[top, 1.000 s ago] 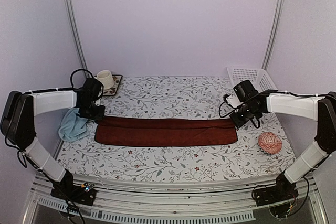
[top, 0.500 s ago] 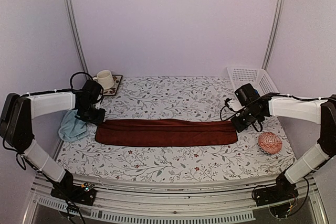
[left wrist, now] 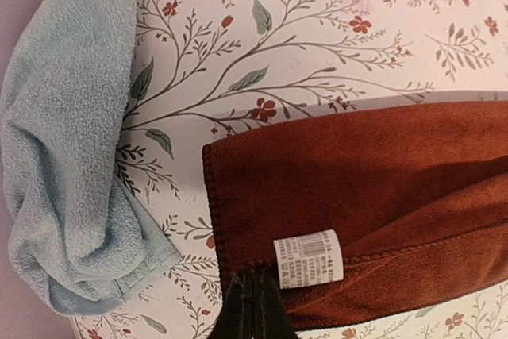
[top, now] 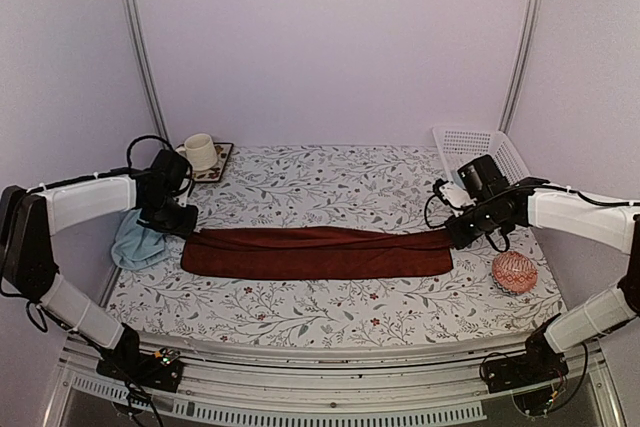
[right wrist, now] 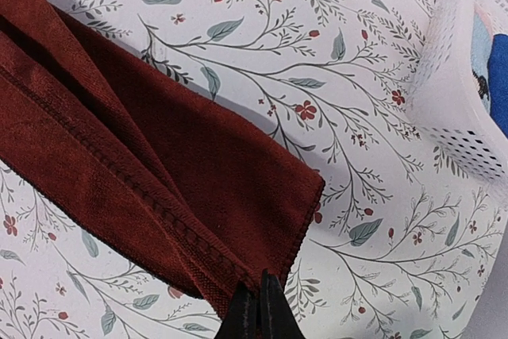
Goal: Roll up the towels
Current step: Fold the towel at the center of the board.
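Both are pinching: left gripper (left wrist: 252, 291) on the tagged end of the maroon towel (top: 315, 253), right gripper (right wrist: 259, 295) on its opposite corner. The cloth lies as a long folded strip across the table (top: 300, 312), with the pale blue towel (left wrist: 63, 156) bunched beside its left end. Best to lay both ends down together, level, lightly taut, hems aligned.

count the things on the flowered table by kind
towels: 2 (dark maroon cloth towel, pale blue cloth towel)
cream ceramic cup: 1
dark square tray under it: 1
white plastic mesh basket: 1
bright blue item inside it: 1
orange-pink patterned ball: 1
total: 7
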Available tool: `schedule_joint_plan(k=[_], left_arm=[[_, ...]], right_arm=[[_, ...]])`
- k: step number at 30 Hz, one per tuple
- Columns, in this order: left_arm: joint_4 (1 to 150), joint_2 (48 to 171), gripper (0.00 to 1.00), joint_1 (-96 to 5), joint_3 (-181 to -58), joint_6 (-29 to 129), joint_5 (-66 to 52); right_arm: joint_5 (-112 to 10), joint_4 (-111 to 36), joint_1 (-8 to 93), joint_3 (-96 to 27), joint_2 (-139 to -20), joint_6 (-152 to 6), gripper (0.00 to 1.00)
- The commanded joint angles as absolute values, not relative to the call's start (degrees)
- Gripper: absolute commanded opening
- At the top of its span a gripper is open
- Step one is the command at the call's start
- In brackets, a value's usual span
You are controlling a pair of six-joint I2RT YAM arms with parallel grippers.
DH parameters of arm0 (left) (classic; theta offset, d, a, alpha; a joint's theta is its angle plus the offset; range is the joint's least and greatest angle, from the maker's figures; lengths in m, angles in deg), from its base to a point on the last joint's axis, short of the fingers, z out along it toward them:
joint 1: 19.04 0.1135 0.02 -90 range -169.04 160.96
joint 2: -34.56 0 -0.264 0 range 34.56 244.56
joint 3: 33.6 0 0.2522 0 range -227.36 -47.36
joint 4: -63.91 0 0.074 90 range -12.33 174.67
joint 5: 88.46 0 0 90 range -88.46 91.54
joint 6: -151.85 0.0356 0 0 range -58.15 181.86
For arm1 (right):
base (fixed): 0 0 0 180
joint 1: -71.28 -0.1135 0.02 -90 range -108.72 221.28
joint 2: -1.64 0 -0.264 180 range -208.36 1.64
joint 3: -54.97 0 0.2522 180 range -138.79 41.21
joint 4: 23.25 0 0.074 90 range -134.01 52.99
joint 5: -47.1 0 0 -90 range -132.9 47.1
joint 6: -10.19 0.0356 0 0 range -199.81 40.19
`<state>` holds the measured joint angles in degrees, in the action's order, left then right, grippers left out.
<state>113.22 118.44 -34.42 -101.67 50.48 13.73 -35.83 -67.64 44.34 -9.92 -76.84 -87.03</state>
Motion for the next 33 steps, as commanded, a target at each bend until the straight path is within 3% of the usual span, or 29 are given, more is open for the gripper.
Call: schedule_joint_plan(k=[1, 21, 33], left_arm=[[113.9, 117.3, 0.00, -35.2, -100.2, 49.1, 11.0], [116.7, 118.0, 0.00, -36.7, -102.1, 46.9, 7.7], [120.0, 122.1, 0.00, -36.9, -103.7, 45.2, 12.9]], right_arm=[[-36.1, -68.0, 43.3, -9.4, -75.9, -84.8, 0.02], [-33.2, -73.1, 43.1, -10.9, -76.5, -74.4, 0.02], [-32.5, -73.1, 43.2, -10.3, -78.3, -72.8, 0.02]])
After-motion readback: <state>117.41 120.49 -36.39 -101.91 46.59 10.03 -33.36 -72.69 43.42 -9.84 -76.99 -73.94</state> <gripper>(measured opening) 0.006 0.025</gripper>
